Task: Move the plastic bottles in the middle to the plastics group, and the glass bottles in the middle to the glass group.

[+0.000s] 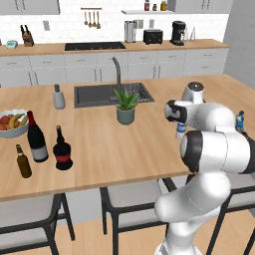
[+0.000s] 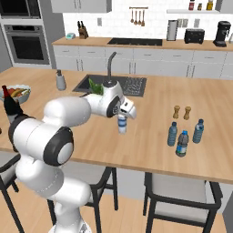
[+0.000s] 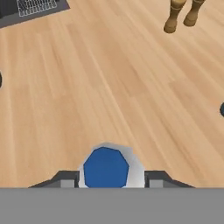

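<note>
Currently your claw (image 3: 106, 181) is closed around the small clear plastic bottle with blue cap and white label (image 2: 122, 124), standing mid-tabletop (image 1: 124, 149), nearer the front edge, below the sink.

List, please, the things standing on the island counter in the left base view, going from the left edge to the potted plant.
Fruit bowl → brown beer bottle → tall wine bottle → grey soap dispenser → squat dark bottle with red label → potted plant.
</note>
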Robot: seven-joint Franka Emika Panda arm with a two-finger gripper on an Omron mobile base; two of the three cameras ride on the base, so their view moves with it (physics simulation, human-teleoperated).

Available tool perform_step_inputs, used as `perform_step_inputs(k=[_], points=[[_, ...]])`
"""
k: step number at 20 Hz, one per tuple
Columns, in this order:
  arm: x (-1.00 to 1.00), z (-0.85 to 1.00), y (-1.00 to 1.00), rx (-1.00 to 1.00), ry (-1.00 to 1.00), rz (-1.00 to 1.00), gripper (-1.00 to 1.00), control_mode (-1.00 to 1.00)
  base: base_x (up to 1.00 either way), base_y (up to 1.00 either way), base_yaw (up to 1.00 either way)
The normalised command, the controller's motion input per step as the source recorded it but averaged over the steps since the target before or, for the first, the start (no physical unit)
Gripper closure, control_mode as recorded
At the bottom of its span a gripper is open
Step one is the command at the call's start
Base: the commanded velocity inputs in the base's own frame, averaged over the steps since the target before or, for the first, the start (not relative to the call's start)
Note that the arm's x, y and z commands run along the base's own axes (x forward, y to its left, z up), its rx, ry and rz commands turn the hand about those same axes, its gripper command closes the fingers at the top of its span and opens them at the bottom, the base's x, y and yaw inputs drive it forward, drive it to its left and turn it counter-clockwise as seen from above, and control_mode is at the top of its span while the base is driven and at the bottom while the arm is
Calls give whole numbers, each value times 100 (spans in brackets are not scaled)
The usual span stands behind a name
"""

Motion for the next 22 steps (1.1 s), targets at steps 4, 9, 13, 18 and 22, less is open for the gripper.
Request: perform_step_inputs(k=[4,9,13,18,22], points=[[-39,18,-100,11,7,-38,100,-100,0,0,0],[-35,0,-97,6,9,-37,100,-100,0,0,0],[-25,-2,-72,1,6,-29,100,-100,0,0,0],[-1,-10,-25,0,1,-9,100,-100,0,0,0],[0,-14,-51,3,0,-4,100,-100,0,0,0]])
